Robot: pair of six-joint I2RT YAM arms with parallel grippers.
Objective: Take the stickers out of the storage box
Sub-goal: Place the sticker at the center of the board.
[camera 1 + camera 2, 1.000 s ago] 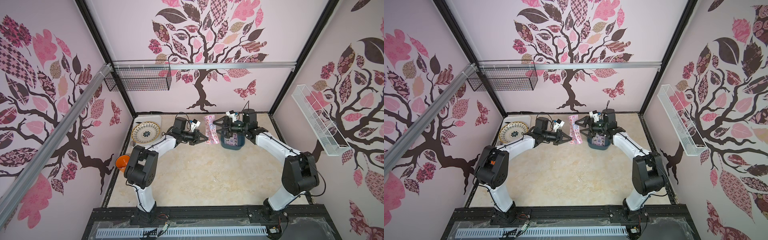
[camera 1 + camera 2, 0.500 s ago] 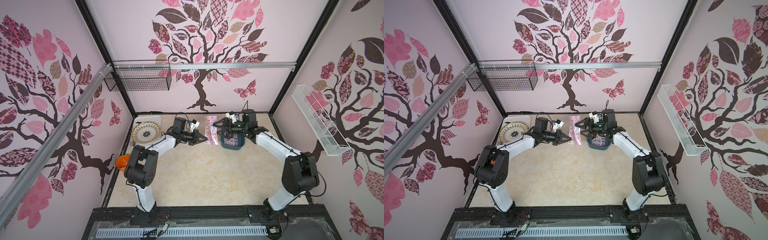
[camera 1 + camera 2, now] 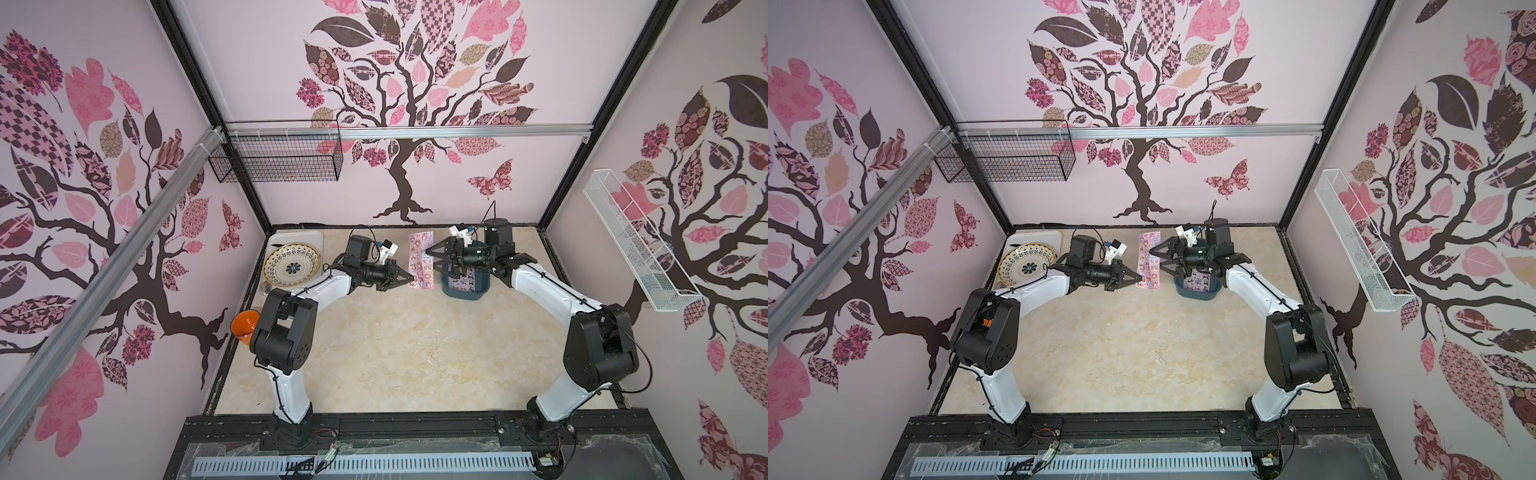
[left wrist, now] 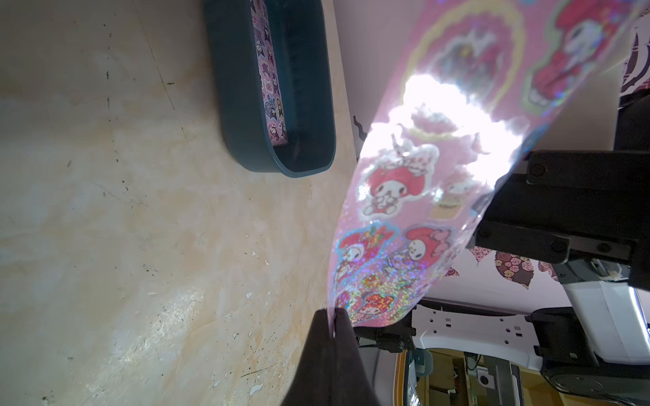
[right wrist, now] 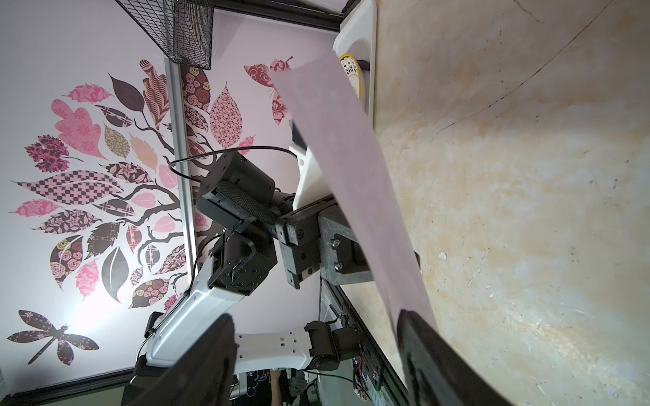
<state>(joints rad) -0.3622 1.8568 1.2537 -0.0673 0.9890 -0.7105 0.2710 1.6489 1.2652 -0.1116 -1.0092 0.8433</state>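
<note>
A pink stickers sheet point(image 3: 420, 257) hangs in the air to the left of the dark teal storage box point(image 3: 465, 291). My left gripper point(image 4: 334, 318) is shut on its near corner. My right gripper point(image 5: 316, 327) is open at the sheet's opposite long edge, and the sheet's pale back point(image 5: 351, 168) runs down past one of its fingers point(image 5: 422, 355). A purple stickers sheet point(image 4: 269, 77) lies inside the storage box point(image 4: 246, 105). Both top views show the two grippers facing each other across the sheet point(image 3: 1149, 259).
A white tray point(image 3: 316, 237) holding a patterned plate point(image 3: 293, 266) stands at the back left. An orange cup point(image 3: 244, 326) sits by the left wall. A black wire basket point(image 3: 276, 158) hangs on the back wall and a white one point(image 3: 636, 245) on the right wall.
The right gripper's jaws have drawn a little closer together beside the sheet. The left gripper still holds the sheet in the same place.
</note>
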